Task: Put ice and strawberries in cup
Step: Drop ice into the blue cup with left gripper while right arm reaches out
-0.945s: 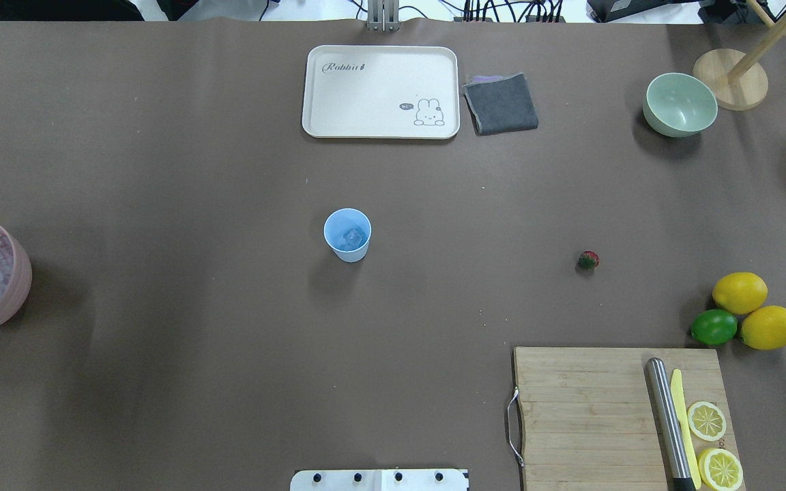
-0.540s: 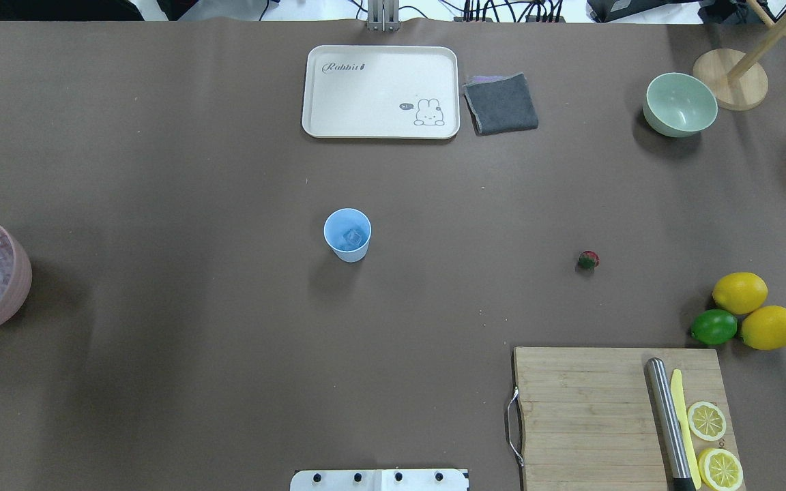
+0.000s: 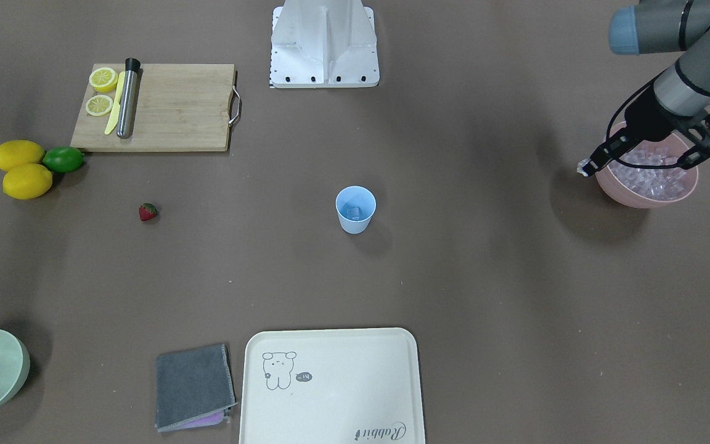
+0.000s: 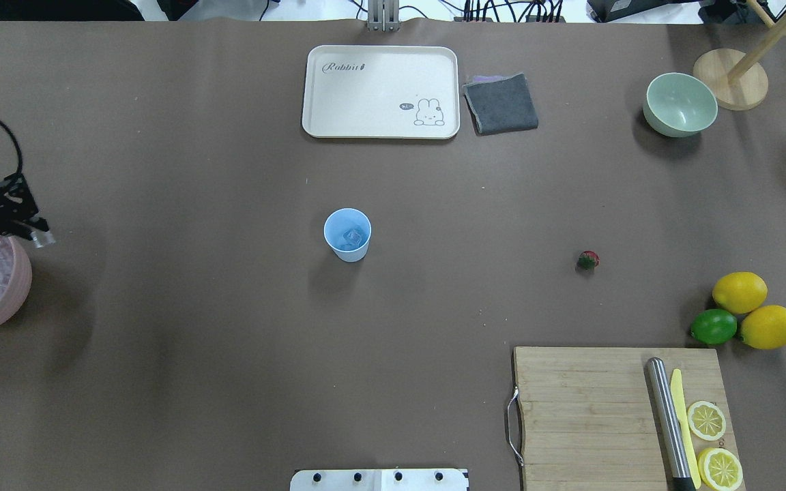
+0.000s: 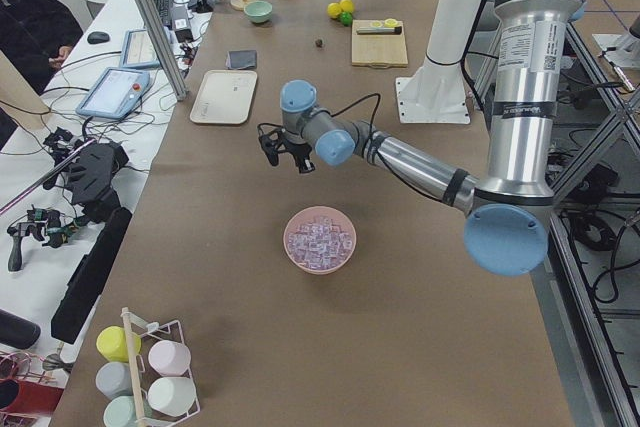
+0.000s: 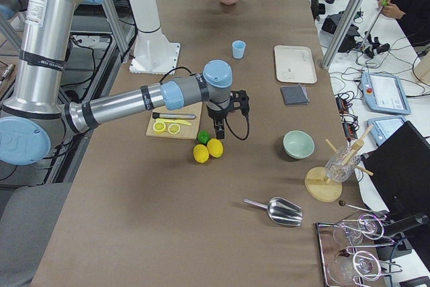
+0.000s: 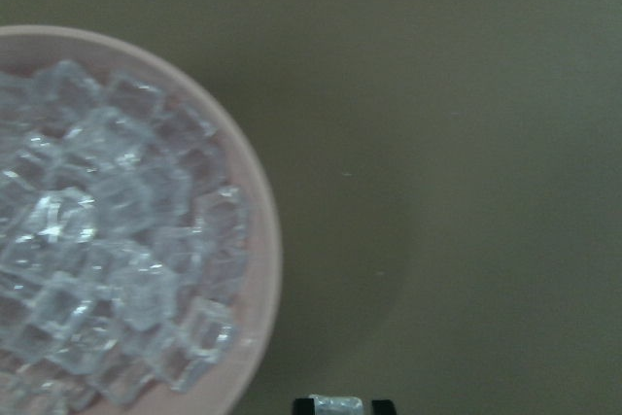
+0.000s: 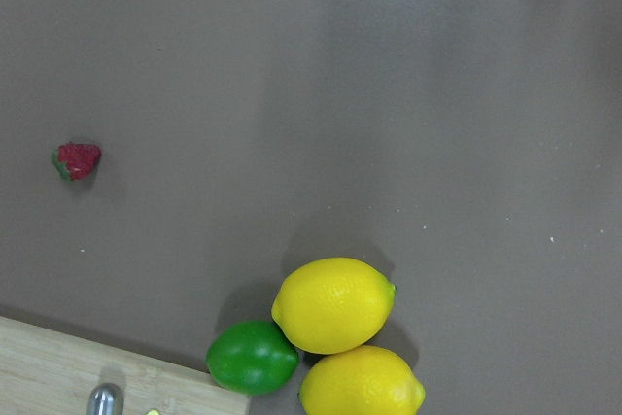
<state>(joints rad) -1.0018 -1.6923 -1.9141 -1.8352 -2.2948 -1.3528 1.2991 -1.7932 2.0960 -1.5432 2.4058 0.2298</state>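
Observation:
The light-blue cup (image 4: 347,235) stands mid-table with one ice cube inside; it also shows in the front view (image 3: 355,209). The pink bowl (image 4: 16,290) at the table's left end is full of ice cubes (image 7: 107,240). My left gripper (image 4: 41,239) hangs just past the bowl's rim on the cup side, shut on a small clear ice cube (image 7: 336,403). The strawberry (image 4: 588,260) lies on the table right of the cup, also in the right wrist view (image 8: 77,160). My right gripper (image 6: 218,129) shows only in the two side views, above the lemons; I cannot tell its state.
A cream rabbit tray (image 4: 381,92) and grey cloth (image 4: 501,103) lie at the far edge. A pale green bowl (image 4: 681,104) stands far right. Two lemons (image 4: 739,292) and a lime (image 4: 714,327) sit beside a cutting board (image 4: 584,416) with a knife and lemon halves.
My left gripper has come up out of the pink bowl and moved toward the far side and the cup, now past the rim with an ice cube in its tips.

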